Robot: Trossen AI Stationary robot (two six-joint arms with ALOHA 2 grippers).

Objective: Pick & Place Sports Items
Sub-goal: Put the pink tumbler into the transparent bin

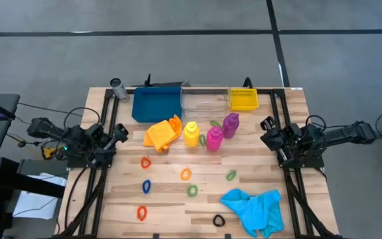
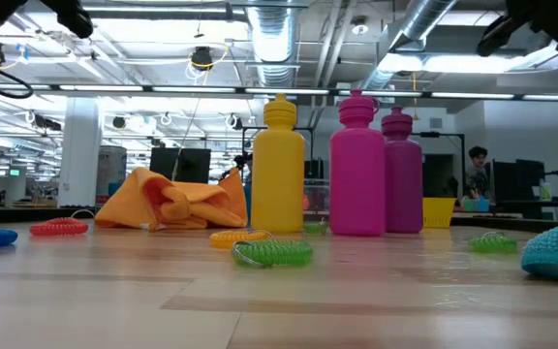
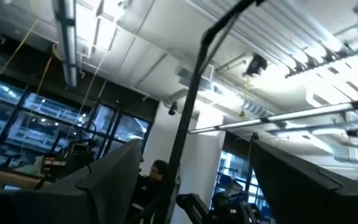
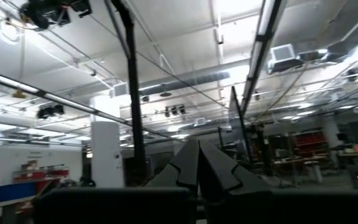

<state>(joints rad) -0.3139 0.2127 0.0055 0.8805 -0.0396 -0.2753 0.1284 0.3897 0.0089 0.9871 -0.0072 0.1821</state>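
Three bottles stand upright on their bases mid-table: yellow (image 1: 191, 134), magenta (image 1: 214, 138) and purple (image 1: 230, 125). An orange cloth (image 1: 163, 133) lies crumpled left of them. A cyan cloth (image 1: 254, 209) lies near the front right. Several small coloured rings lie flat on the wood, among them a blue one (image 1: 146, 186) and a green one (image 1: 192, 190). My left gripper (image 1: 118, 133) is open and empty at the table's left edge. My right gripper (image 1: 268, 129) is shut and empty at the right edge. Both wrist views look up at the ceiling.
A blue tray (image 1: 156, 104), a clear container (image 1: 204, 99) and a small yellow bin (image 1: 243, 99) stand in a row along the far edge. A grey cylinder (image 1: 117, 85) sits at the far left corner. People show in the room behind the table (image 2: 475, 179).
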